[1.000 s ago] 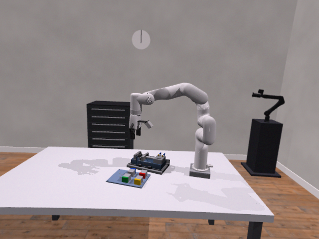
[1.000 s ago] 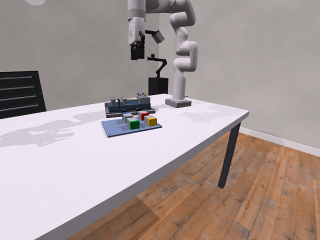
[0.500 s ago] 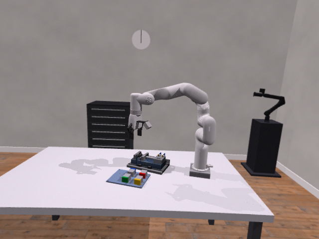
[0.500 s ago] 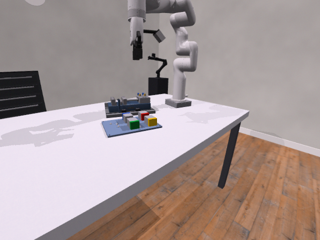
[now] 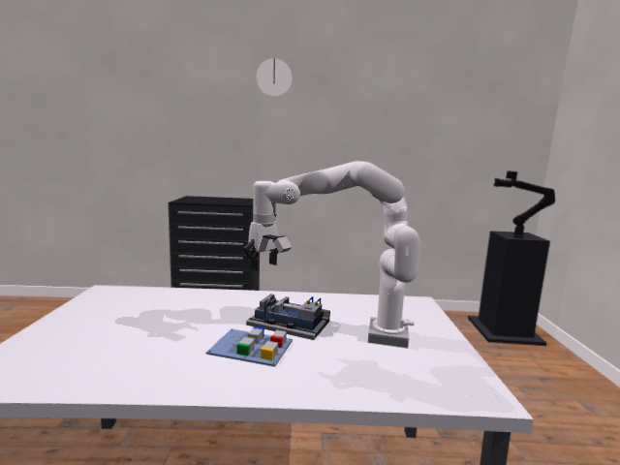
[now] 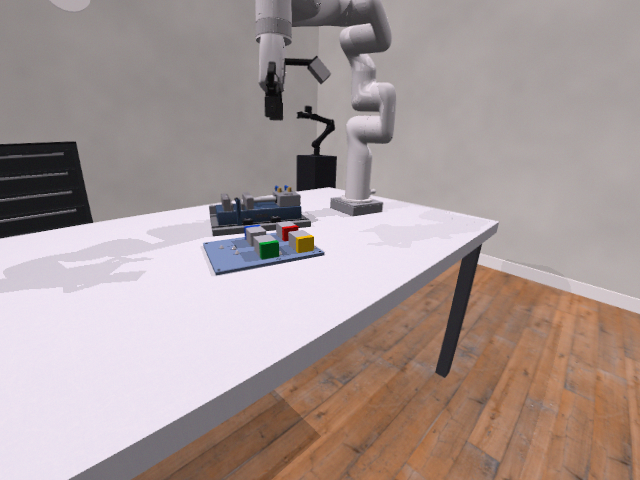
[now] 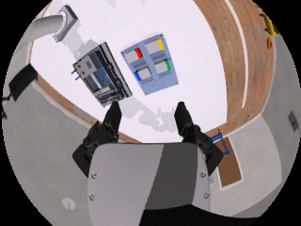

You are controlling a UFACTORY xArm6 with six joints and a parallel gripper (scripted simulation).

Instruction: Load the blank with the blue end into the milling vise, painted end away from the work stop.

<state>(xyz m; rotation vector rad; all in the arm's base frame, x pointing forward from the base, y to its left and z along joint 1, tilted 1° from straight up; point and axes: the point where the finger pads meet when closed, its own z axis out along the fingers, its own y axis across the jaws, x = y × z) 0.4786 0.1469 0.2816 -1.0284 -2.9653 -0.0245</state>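
Observation:
The blank with the blue end (image 5: 256, 333) (image 6: 254, 233) (image 7: 143, 74) lies on the blue infeed plate (image 5: 223, 348) (image 6: 227, 258) (image 7: 161, 86), at the side nearest the vise. The green-ended blank (image 5: 244, 347) (image 6: 267, 248) (image 7: 165, 66), the red-ended blank (image 5: 277, 338) (image 6: 287, 229) (image 7: 134, 56) and the yellow-ended blank (image 5: 268, 352) (image 6: 302, 241) (image 7: 157, 44) lie on the plate too. The milling vise (image 5: 288, 312) (image 6: 258, 206) (image 7: 101, 75) stands behind the plate, with nothing between its jaws. My gripper (image 5: 262, 259) (image 6: 273, 109) (image 7: 148, 107) is open and empty, high above the vise and plate.
The arm's base (image 5: 388, 337) (image 6: 356, 205) stands right of the vise. The vise's hose fittings (image 5: 313, 300) are at its end toward the base. A black drawer cabinet (image 5: 212, 242) (image 6: 36, 186) and a black pedestal with a small arm (image 5: 512, 280) stand off the table.

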